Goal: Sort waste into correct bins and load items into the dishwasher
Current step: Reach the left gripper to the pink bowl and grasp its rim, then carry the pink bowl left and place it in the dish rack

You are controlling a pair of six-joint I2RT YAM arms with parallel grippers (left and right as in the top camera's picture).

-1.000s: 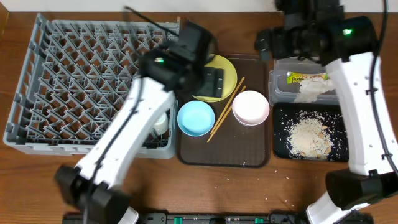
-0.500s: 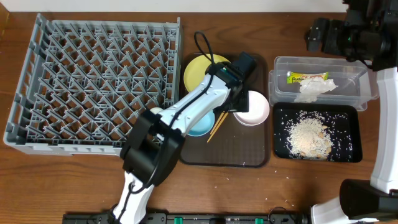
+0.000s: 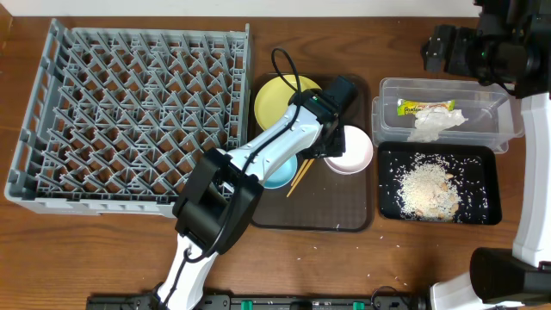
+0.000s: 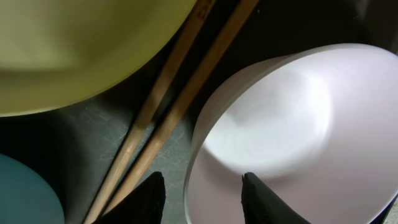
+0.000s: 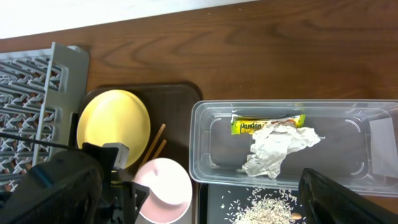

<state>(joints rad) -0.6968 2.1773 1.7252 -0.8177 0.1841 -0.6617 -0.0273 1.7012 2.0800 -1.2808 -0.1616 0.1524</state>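
My left gripper (image 3: pixel 334 145) (image 4: pixel 202 196) is down at the left rim of the white bowl (image 3: pixel 355 151) (image 4: pixel 298 124). It is open, one finger outside the rim and one inside, with gaps showing on both sides. The wooden chopsticks (image 3: pixel 301 176) (image 4: pixel 180 99) lie just left of it, with the yellow plate (image 3: pixel 277 99) and the light blue bowl (image 3: pixel 277 176) on their other side. High at the back right, my right gripper (image 3: pixel 441 50) (image 5: pixel 205 205) hangs wide open and holds nothing. The wrapper (image 5: pixel 267 123) and napkin (image 5: pixel 277 149) lie in the clear tub (image 3: pixel 482 93). Rice (image 3: pixel 426 189) covers the black tray (image 3: pixel 492 185).
The plate, bowls and chopsticks sit on a brown serving tray (image 3: pixel 318 215). The big grey dish rack (image 3: pixel 129 112) fills the left of the table. A few rice grains lie on the wood in front of the trays.
My left arm swung from the rack's edge over to the white bowl, and its jaws have narrowed around the rim. The right arm pulled back to the far right corner.
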